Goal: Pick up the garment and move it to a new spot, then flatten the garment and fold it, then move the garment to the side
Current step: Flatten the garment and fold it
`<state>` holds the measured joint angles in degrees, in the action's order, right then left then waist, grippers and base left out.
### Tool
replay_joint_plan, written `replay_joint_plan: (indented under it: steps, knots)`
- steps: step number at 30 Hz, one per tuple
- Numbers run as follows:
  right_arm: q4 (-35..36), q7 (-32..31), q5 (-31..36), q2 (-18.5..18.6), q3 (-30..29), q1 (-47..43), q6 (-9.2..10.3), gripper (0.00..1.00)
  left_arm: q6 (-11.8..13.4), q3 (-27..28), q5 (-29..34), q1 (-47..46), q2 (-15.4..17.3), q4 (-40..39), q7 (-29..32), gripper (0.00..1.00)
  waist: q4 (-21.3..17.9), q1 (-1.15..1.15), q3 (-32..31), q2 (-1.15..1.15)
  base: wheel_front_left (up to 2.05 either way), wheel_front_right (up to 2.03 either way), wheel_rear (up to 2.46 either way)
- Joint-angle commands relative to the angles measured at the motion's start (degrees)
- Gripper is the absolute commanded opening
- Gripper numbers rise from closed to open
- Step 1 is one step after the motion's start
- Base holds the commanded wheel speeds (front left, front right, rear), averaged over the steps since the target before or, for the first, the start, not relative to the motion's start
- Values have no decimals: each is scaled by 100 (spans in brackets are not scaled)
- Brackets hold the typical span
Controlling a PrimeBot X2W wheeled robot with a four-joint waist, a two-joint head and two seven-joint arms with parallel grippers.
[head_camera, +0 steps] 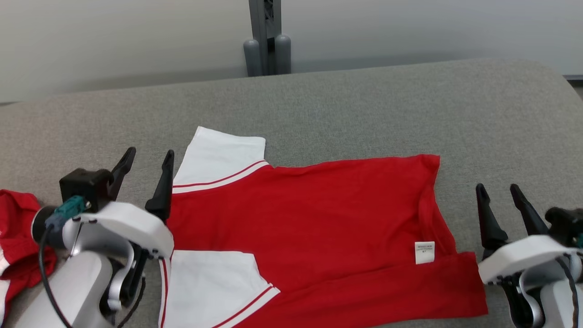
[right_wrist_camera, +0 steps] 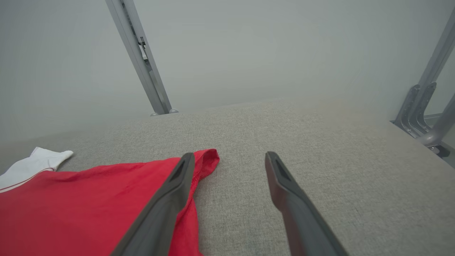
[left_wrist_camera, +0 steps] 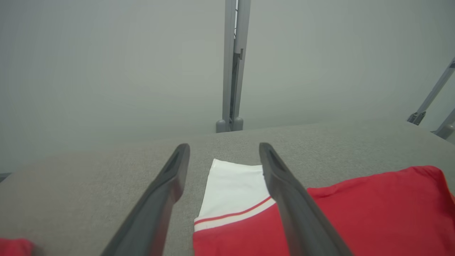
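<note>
The red garment (head_camera: pixel 309 218) lies spread across the grey fabric-covered counter (head_camera: pixel 364 105), lengthwise from left to right, mostly flat with a few soft creases. Its white sleeve (head_camera: pixel 223 157), trimmed with a thin red stripe, points toward the far side, and a second white sleeve panel (head_camera: pixel 214 287) sits at the near edge. A small white label (head_camera: pixel 424 252) shows on the red cloth near its right end. The left gripper (head_camera: pixel 150 152) hovers at the garment's left end, its two dark fingers spread apart and holding nothing; its inner finger stands right at the shoulder seam, and I cannot tell whether it touches the cloth. The right gripper (head_camera: pixel 497 187) is just off the garment's right edge, fingers likewise parted and empty, over bare counter. A second bunched red cloth (head_camera: pixel 18 228) lies at the far left, apart from the garment, behind the left arm. A grey metal post (head_camera: pixel 268 41) rises behind the counter against the pale wall.
</note>
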<state>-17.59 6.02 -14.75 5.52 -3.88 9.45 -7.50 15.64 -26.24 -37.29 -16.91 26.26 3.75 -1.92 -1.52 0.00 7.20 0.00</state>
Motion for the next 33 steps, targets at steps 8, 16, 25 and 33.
replay_joint_plan:
  steps: [8, 16, 25, 33]
  knots:
    - [-1003, 37, -436, 336, 711, 1377, 2, 100, -885, -411, -92, -1810, -401, 1632, 691, 100, -231, 0, 827, 0, 0, 0, 0]
    - [-1818, -34, -928, 625, 1727, 2464, 2, 100, -1478, -458, -303, -3070, -785, 3551, 943, 100, -417, 0, 1519, 0, 0, 0, 0]
    - [-2324, -239, -1582, 791, 2867, 3212, 2, 100, -2009, -581, -435, -3871, -960, 5251, 1414, 100, -583, 0, 1872, 0, 0, 0, 0]
    - [-2413, 16, -2090, 1051, 3450, 3525, 3, 0, -2216, -658, -495, -4212, -1146, 5852, 1306, 0, -588, 0, 1871, 0, 0, 0, 0]
